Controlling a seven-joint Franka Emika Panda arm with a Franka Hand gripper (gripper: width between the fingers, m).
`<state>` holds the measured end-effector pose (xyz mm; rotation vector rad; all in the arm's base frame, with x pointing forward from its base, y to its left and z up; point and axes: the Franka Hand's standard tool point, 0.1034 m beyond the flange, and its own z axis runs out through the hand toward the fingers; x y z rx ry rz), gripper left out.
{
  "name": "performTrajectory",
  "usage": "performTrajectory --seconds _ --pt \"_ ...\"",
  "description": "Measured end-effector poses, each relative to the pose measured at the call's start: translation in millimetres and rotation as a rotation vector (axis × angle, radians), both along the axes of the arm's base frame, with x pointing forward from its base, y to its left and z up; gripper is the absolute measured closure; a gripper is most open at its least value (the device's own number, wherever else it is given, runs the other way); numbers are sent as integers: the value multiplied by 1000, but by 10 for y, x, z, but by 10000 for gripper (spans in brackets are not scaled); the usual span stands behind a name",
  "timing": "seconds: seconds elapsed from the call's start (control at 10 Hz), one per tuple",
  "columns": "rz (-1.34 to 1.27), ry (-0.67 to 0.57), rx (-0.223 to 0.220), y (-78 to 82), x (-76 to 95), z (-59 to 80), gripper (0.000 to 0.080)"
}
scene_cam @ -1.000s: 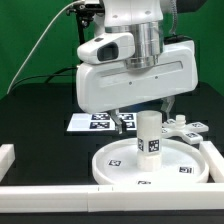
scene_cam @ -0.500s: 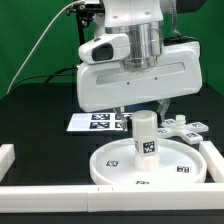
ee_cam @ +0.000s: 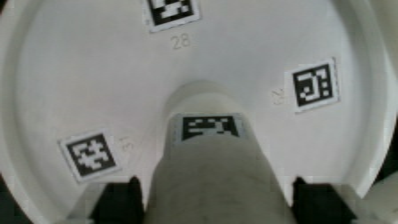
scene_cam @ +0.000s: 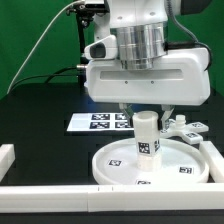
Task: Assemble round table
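The large white round disc (scene_cam: 112,166) lies flat with its rim up and tags on its face. The short cylinder leg (scene_cam: 147,138) stands upright at the disc's centre. My gripper (scene_cam: 147,113) hangs straight down over the leg's top. In the wrist view the leg (ee_cam: 217,165) fills the space between my dark fingers (ee_cam: 125,198), which sit flush against both its sides, so my gripper (ee_cam: 217,206) is shut on it. The disc (ee_cam: 107,80) spreads out beneath. The cross-shaped foot piece (scene_cam: 186,130) lies behind the disc, at the exterior view's right.
The marker board (scene_cam: 98,122) lies flat behind the disc at the exterior view's left. White border walls run along the front (scene_cam: 90,196), the left (scene_cam: 8,155) and the right (scene_cam: 214,152). The table top is black.
My hand has turned and shifted toward the exterior view's right above the leg. The leg stays upright on the disc's centre.
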<state>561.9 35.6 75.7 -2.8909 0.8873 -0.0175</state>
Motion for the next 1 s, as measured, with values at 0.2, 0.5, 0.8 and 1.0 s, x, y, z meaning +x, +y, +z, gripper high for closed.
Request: performTrajectory --seconds 0.2,0.5,0.8,1.0 --pt "-340 37 49 30 -15 -7 393" --pt "-501 60 71 54 -21 -11 393" --pt "-192 16 48 39 -2 42 208" --pt "29 -6 24 102 -10 47 162"
